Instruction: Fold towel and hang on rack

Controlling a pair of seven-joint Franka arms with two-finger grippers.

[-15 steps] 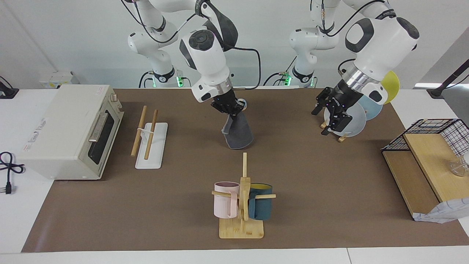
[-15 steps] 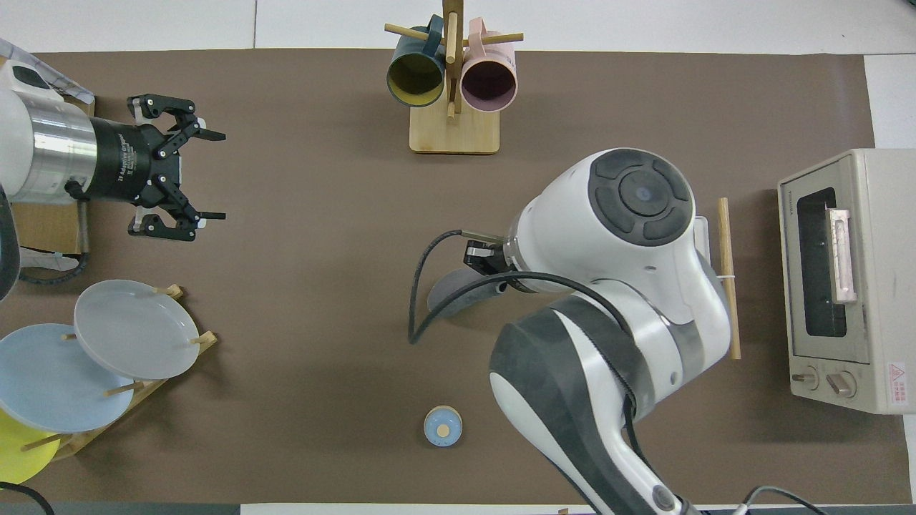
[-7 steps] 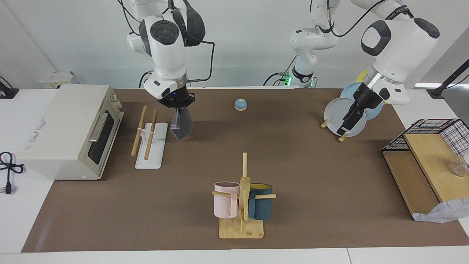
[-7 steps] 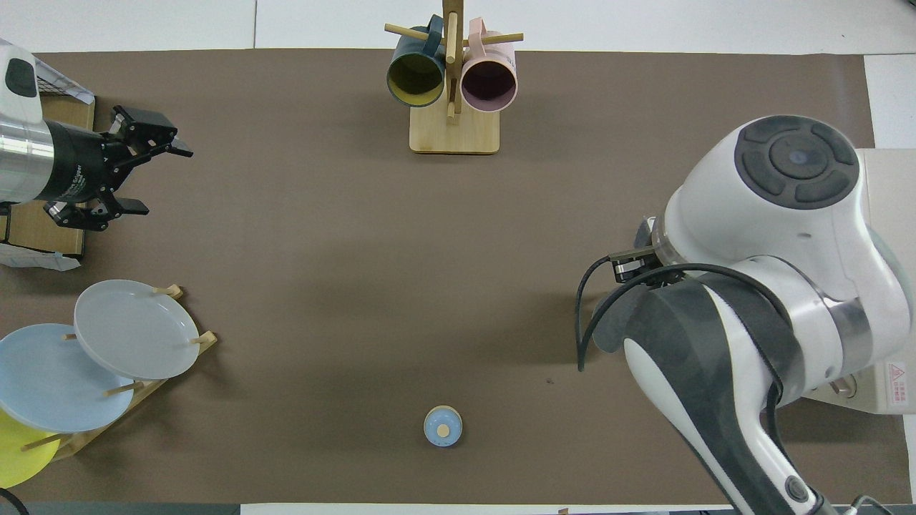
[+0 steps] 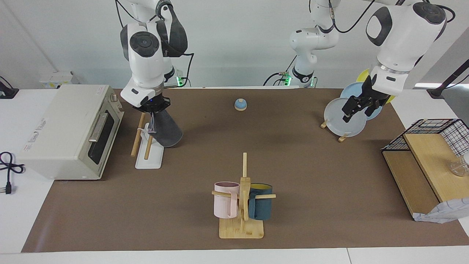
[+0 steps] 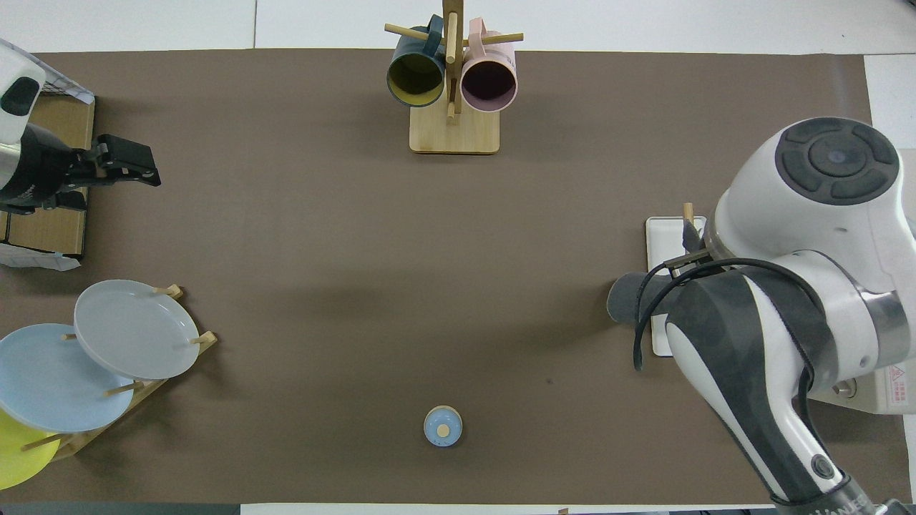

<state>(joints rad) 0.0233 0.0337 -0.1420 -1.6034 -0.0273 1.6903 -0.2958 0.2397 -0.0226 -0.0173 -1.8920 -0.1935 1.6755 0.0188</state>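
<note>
In the facing view, the rack [image 5: 148, 141] stands in front of the toaster oven [image 5: 69, 132]. Over it, the right gripper [image 5: 152, 110] is clamped on the top edge of the towel [image 5: 166, 128], which hangs straight below the fingers, dark grey face showing, draped beside the rods. The left gripper [image 5: 357, 108] hovers beside the plate stand [image 5: 342, 123], jaws apart, holding nothing.

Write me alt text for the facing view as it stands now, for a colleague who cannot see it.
The right pincer, shut on the folded towel, holds it over the rack beside the toaster oven, the cloth hanging beside the rods. The left pincer waits open beside the plate stand. A mug tree and small bell stand mid-table.
</note>
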